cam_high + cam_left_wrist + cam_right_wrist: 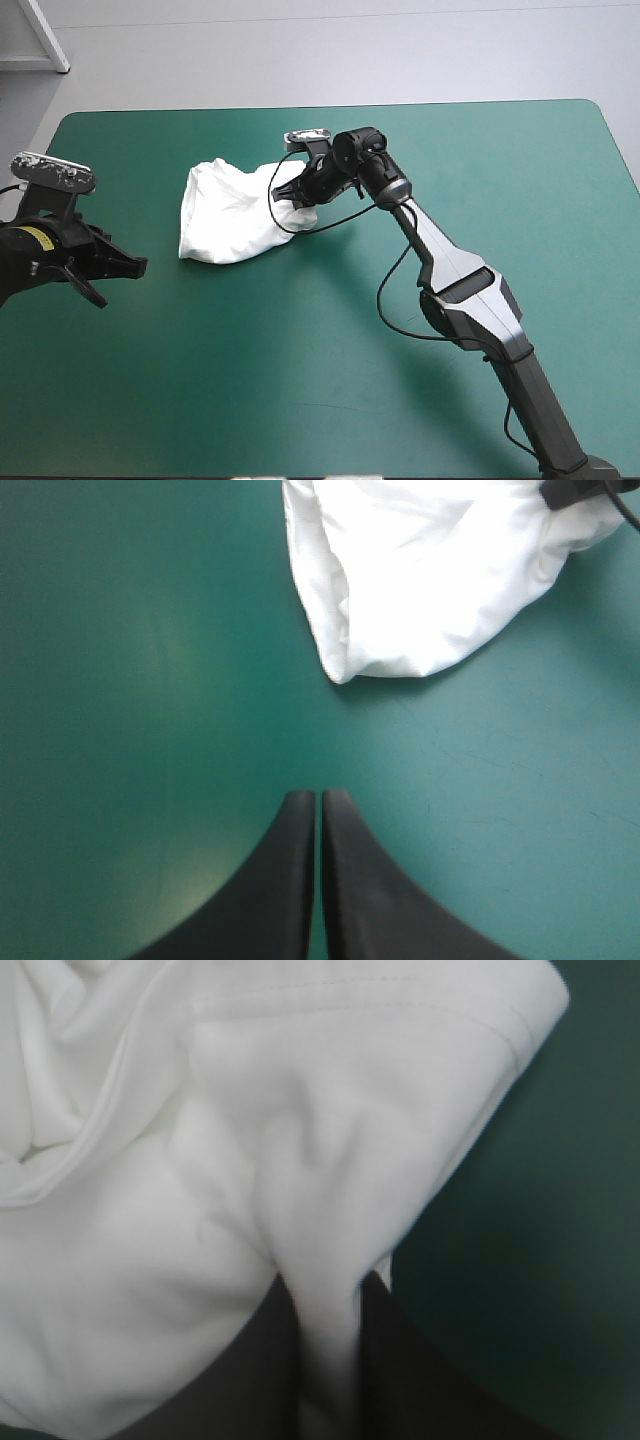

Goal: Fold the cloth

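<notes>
The teal-green desk (330, 380) filled most of the high view, its far edge running just under the pale floor beyond. The T-shirt (232, 212) lay on the far half of the desk, left of the middle. It was a white, crumpled heap with a rounded near edge and loose folds across the top.

The right arm reached in from the near right corner and slanted across the desk to the heap's right side. There the right fingers (288, 190) were clamped on the fabric. In the right wrist view a narrow ridge of white cloth ran down between the two black fingers (282, 1345), which stood all but together on either side of it. Ahead of them the T-shirt (250, 1160) spread wide, and a stitched hem (400, 1005) crossed to a rounded corner with bare desk beside it. The pinched part may have been a sleeve, though the close view did not settle it.

The left fingers (125, 267) hung near the desk's left edge, well apart from the heap. In the left wrist view they (310, 815) met in a pointed arch with only a hairline slit between them. They gripped nothing, with bare desk below. The T-shirt (430, 570) lay ahead of them and off to one side.
</notes>
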`<state>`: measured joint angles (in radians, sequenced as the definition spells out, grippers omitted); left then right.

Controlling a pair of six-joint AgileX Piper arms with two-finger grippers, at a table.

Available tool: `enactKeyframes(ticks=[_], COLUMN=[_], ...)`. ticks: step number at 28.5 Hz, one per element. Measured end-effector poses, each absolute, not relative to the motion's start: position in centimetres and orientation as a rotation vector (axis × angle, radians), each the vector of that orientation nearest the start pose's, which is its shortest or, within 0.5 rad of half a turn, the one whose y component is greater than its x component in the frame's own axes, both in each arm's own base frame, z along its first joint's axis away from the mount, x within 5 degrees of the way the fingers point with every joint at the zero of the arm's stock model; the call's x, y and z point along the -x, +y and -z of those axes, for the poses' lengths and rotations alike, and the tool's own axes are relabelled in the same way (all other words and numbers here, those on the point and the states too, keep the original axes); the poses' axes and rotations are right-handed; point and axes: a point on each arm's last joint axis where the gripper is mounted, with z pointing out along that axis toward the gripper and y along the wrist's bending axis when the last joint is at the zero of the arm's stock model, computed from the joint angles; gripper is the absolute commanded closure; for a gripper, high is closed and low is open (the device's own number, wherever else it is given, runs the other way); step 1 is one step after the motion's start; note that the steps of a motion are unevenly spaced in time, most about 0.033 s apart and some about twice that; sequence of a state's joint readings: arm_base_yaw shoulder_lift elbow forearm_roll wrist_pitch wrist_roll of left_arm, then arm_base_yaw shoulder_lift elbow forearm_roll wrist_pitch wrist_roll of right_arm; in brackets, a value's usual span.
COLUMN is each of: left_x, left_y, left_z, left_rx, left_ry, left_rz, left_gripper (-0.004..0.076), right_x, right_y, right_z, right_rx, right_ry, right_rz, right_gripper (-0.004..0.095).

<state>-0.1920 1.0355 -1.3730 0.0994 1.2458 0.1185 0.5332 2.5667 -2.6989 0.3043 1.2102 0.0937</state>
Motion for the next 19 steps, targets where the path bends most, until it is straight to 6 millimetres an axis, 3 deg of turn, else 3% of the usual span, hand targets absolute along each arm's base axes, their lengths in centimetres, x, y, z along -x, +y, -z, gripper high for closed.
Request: enactKeyframes(ticks=[8, 16, 19], left_x=[-16.9, -16.9, -16.9], left_y=[-2.4, -2.5, -2.5], left_z=[-44.3, -44.3, -44.3], left_rx=[-0.368, -0.368, -0.368], left_ry=[2.359, 2.356, 2.355], left_rz=[-0.097, -0.085, -0.078], left_gripper=[0.0705, 0.0705, 0.0705], right_x=[-47.8, -45.9, -45.2], right_y=[21.4, 12.8, 9.0], right_z=[-26.9, -26.3, -26.5], right_rx=[0.371, 0.318, 0.224], right_ry=[2.632, 2.785, 2.822], right_rz=[-0.532, -0.18, -0.138], right_gripper=[0.0925, 0.0926, 0.0926])
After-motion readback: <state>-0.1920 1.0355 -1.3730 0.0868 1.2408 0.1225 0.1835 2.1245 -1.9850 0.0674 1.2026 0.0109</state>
